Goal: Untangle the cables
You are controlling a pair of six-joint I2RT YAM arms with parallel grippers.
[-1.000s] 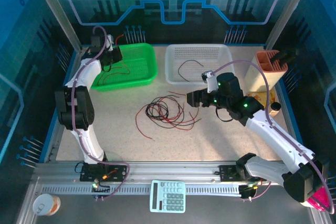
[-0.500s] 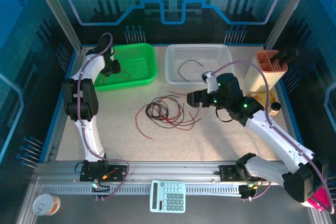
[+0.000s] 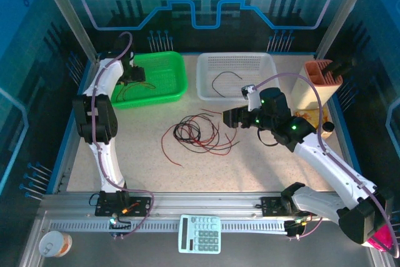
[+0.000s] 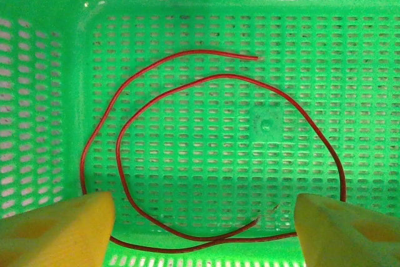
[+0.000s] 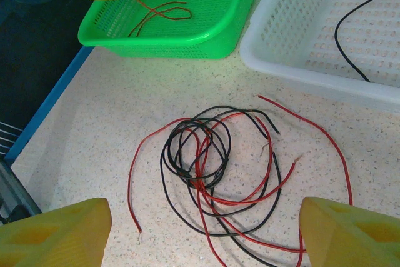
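A tangle of thin red and black cables (image 3: 197,134) lies on the speckled table in the middle; the right wrist view looks down on the cables (image 5: 212,167). My right gripper (image 3: 228,118) hovers just right of the tangle, open, its yellow fingertips (image 5: 56,232) wide apart above it. One red cable (image 4: 219,75) lies curled and alone on the floor of the green basket (image 3: 172,67). My left gripper (image 3: 133,79) hangs over that basket, open and holding nothing. A single black cable (image 3: 222,79) rests in the white basket (image 3: 265,60).
A tan holder (image 3: 319,82) stands at the back right beside the white basket. A calculator (image 3: 200,234) and a cup (image 3: 55,244) sit on the metal rail in front. The blue table edge (image 5: 50,101) runs along the left.
My left gripper has opened over the green basket and let the red cable go; it now lies on the basket floor. The right arm has barely moved.
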